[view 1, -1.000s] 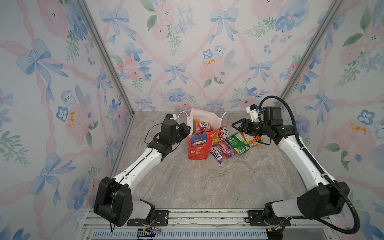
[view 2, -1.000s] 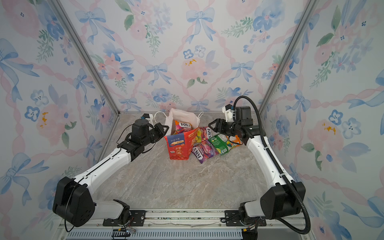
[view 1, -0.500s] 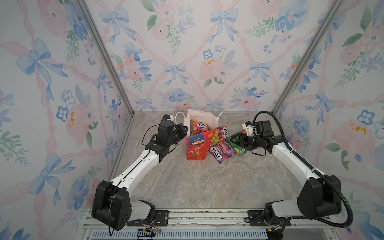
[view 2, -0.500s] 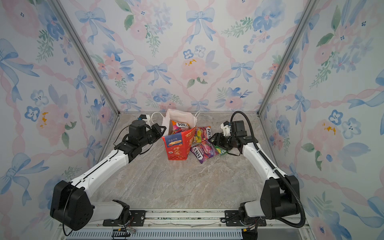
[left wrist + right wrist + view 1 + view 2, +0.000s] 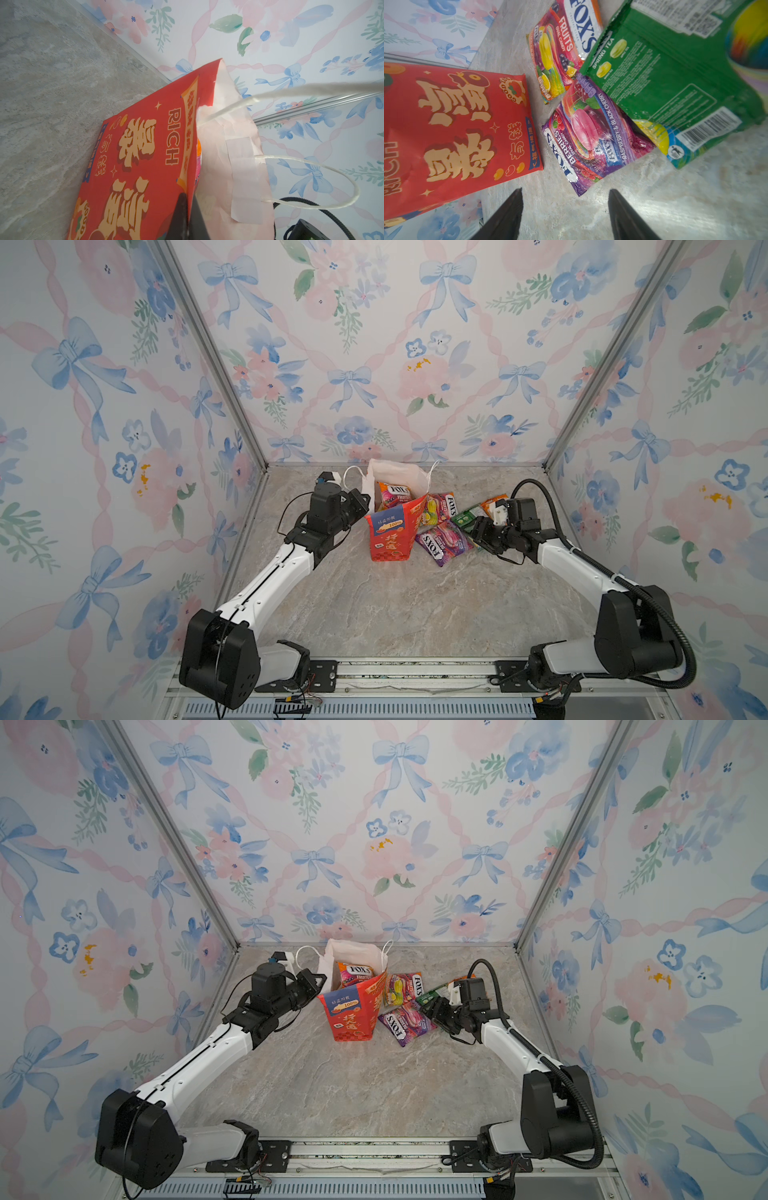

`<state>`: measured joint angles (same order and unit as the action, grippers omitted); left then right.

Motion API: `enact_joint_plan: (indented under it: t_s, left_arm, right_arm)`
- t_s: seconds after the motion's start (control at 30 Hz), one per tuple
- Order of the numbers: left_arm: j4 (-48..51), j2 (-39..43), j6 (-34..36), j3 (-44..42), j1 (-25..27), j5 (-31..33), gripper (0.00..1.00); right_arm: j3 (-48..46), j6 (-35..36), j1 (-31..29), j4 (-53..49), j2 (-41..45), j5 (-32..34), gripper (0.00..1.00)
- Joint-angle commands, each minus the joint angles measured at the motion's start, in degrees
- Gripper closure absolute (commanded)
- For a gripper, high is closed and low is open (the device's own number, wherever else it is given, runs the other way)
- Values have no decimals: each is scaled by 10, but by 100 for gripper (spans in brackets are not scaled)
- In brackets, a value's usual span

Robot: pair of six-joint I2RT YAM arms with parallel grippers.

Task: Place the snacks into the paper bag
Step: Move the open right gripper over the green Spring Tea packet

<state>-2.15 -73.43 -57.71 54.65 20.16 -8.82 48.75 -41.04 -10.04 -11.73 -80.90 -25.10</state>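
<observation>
On the left, our left claw (image 5: 188, 199) is clamped on the left rim of the tall red paper bag (image 5: 392, 531). We judge this steadies the bag and holds its white mouth open. One glossy FOX'S packet (image 5: 392, 493) already sits inside. Right of the bag, on the marbled counter (image 5: 395, 605), a red-yellow FOX'S fruits packet (image 5: 560, 52), a purple FOX'S berries packet (image 5: 589, 133) and a green tea-candy packet (image 5: 664, 87) lie overlapping. Our right claw (image 5: 564, 193) hangs spread and empty near the purple one's corner, likely aimed at it.
</observation>
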Motion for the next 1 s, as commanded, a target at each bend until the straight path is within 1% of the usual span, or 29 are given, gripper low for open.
enact_joint_plan:
  t_s: [0.0,0.1,0.17,0.2,0.27,0.3,0.43,0.57,0.7,0.8,0.9,0.97]
  left_arm:
    - [-9,16,1,-4,-7,4,100]
    - [-9,13,0,-5,-9,2,100]
    - [-9,12,-1,-4,-8,1,100]
    - [-9,11,-1,-4,-9,0,100]
    - [-9,10,0,-2,-8,-1,100]
    - [-9,9,1,-2,-9,-2,100]
    - [-11,10,1,-3,-10,-2,100]
    - [-15,11,-1,-7,-11,-3,100]
    - [-15,10,-1,-7,-13,-5,100]
    - [-15,9,0,-4,-14,-7,100]
    - [-15,8,1,-3,-15,-9,100]
    - [-15,8,1,-3,-15,-10,100]
  right_arm:
    - [-29,-54,6,61,5,29,32]
    - [-49,-69,6,83,12,38,32]
    - [-47,-50,8,77,17,40,32]
    - [-37,-25,7,53,18,47,32]
    - [4,39,6,-26,17,72,32]
    - [30,84,4,-71,15,89,32]
    - [135,212,-24,-224,-3,196,32]
    - [211,297,-72,-311,-38,314,31]
    - [254,352,-125,-338,-79,430,30]
    - [287,377,-152,-357,-116,503,30]
    - [308,398,-161,-367,-143,545,29]
    - [315,410,-161,-367,-166,552,29]
